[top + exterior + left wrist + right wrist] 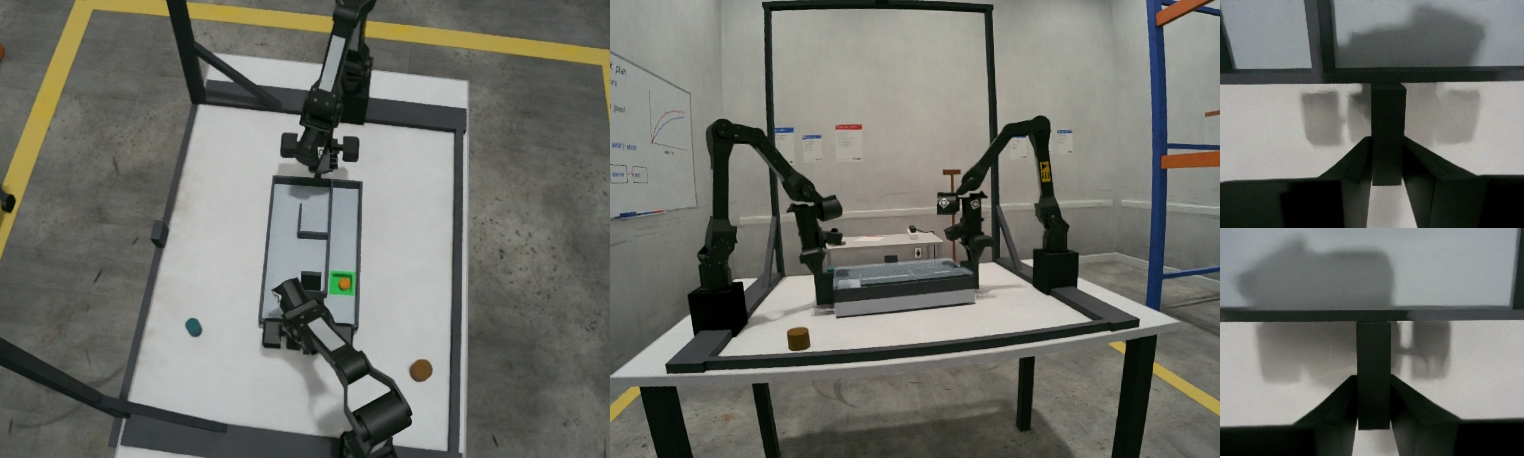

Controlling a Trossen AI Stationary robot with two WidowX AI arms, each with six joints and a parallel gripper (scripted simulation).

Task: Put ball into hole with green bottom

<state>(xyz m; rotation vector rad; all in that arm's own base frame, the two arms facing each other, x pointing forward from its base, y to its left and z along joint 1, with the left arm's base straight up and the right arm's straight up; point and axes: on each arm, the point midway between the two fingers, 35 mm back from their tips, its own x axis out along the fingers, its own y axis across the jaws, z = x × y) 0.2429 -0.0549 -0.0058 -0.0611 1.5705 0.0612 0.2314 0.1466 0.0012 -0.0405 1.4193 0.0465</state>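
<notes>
Now that the ball (344, 283) looks to be in the green-bottomed hole (334, 289), my worry is setting down the board (300, 255) (910, 295). My left gripper (318, 175) (976, 275) (1384, 143) and right gripper (305, 330) (824, 282) (1372, 381) are narrow, each clamping a dark handle (1388, 120) (1373, 353). Uneven lowering or a jerky release could jolt it back out.
</notes>
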